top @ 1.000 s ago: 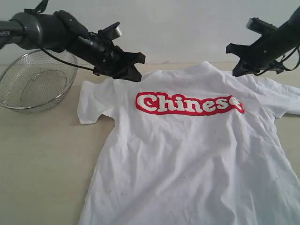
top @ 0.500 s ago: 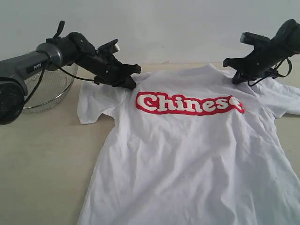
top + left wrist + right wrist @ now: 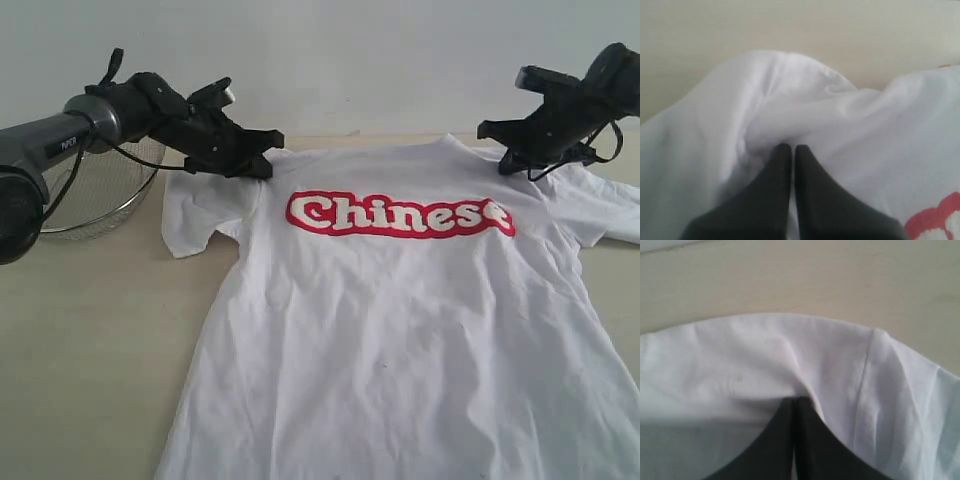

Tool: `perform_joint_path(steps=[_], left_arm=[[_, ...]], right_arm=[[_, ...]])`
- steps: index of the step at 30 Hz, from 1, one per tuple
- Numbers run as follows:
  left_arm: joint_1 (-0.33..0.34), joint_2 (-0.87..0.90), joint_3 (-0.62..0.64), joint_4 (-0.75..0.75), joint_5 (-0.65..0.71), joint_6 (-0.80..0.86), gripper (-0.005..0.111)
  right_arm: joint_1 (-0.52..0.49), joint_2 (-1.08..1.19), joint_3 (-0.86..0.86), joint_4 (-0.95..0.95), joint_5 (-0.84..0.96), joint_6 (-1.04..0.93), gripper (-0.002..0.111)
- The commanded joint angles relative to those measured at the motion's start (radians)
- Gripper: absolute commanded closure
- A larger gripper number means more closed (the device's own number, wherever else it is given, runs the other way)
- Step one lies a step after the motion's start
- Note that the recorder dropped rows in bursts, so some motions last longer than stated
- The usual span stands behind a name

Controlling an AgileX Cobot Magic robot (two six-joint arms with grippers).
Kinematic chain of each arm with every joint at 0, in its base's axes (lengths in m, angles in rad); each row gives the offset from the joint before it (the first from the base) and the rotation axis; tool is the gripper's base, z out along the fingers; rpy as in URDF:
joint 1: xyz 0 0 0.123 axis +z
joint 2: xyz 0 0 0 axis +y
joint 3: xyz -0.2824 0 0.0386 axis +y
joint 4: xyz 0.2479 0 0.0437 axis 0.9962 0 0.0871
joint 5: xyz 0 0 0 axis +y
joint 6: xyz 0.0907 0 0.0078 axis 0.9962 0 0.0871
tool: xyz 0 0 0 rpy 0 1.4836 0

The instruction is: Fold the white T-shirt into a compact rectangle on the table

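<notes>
Pressing on one shoulder of a white wrinkled short-sleeved cotton T-shirt (image 3: 400,340) with the left end effector (image 3: 262,163), jaws closed and empty on the cloth lying on the wide pale beige matte bench (image 3: 90,340). Pressing on the opposite shoulder likewise with the right end effector (image 3: 504,160), jaws closed with no visible gap, white fabric bunched at the tips. Between the two end effectors, holding the collar edge nearly straight. Just in front of that edge, showing a red band with white "Chinese" lettering (image 3: 400,215), face up. Nearer the camera than both end effectors, lying flat and creased on the bench, hem running out of view. Outboard of the left end effector, resting on the bench apart from the shirt, a round wire-mesh metal bowl (image 3: 95,200), partly hidden by the arm.
</notes>
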Motion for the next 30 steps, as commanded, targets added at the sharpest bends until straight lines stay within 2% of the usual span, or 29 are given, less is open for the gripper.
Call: perform_joint_path(steps=[1, 7, 10, 12, 18, 22, 30], left_arm=[[0.011, 0.008, 0.001, 0.035, -0.025, -0.008, 0.102], [0.011, -0.016, 0.001, -0.075, 0.033, 0.058, 0.102], [0.011, -0.077, 0.001, -0.155, -0.010, 0.159, 0.102], [0.011, -0.085, -0.001, -0.155, -0.054, 0.161, 0.102], [0.009, -0.027, -0.001, -0.153, -0.031, 0.169, 0.102], [0.009, -0.031, -0.001, -0.143, 0.058, 0.169, 0.102], [0.037, -0.117, 0.008, -0.099, 0.181, 0.112, 0.102]], right_arm=[[-0.011, 0.019, -0.020, -0.043, 0.003, 0.005, 0.109], [-0.011, 0.007, -0.044, 0.037, 0.064, -0.024, 0.109], [-0.011, -0.038, -0.046, 0.191, 0.106, -0.123, 0.109], [-0.007, -0.057, -0.046, 0.299, 0.129, -0.190, 0.109], [-0.005, -0.063, -0.046, 0.293, 0.123, -0.193, 0.109], [-0.011, -0.069, -0.046, 0.305, 0.150, -0.194, 0.109], [-0.041, -0.132, -0.036, 0.335, 0.327, -0.213, 0.109]])
